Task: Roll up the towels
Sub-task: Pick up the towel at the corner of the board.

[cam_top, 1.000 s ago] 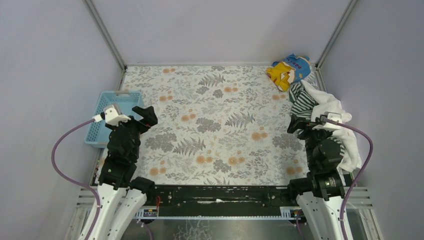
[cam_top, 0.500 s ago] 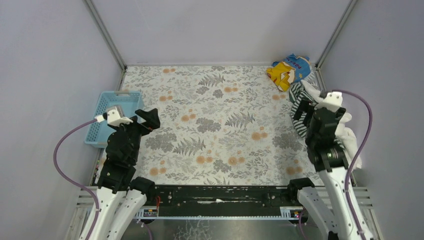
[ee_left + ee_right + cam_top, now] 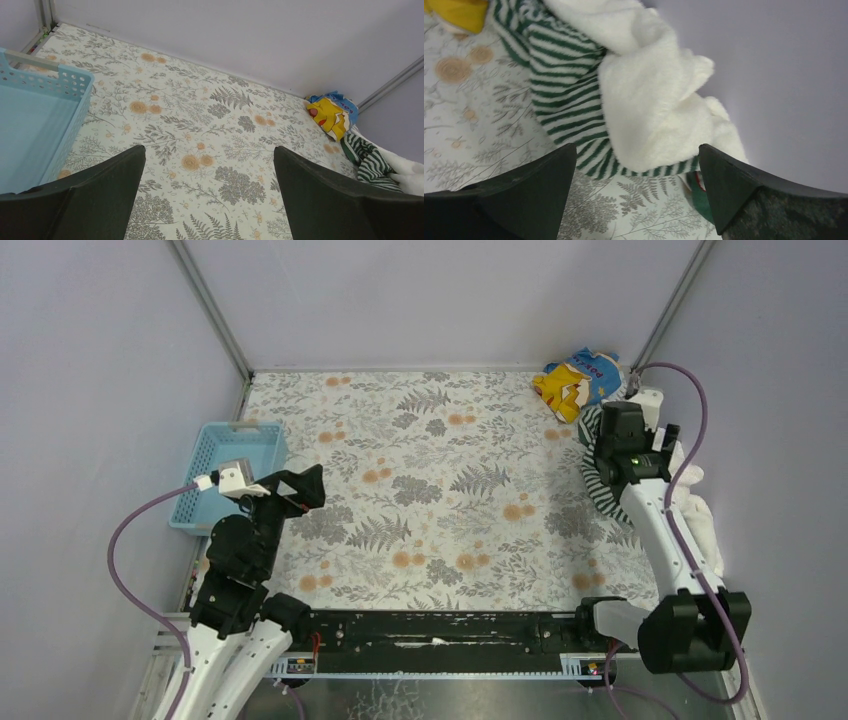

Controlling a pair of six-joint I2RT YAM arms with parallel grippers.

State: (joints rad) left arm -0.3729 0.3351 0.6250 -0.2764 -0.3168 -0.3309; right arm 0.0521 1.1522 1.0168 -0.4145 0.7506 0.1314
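Two towels lie heaped, unrolled, just beside the yellow-and-blue printed cloth [image 3: 570, 385]: one small crumpled dark-and-white striped cloth [image 3: 569, 95], partly under one larger fluffy white terry towel [image 3: 649, 100]. The left hand [image 3: 209, 150] and the right hand [image 3: 636, 150] gape wide, holding nothing.

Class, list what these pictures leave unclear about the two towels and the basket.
- Top view: the right arm covers parts of the striped towel and white towel.
- Right wrist view: white towel overlaps the striped one; edges crop both.
- Left wrist view: the edge crops the basket.
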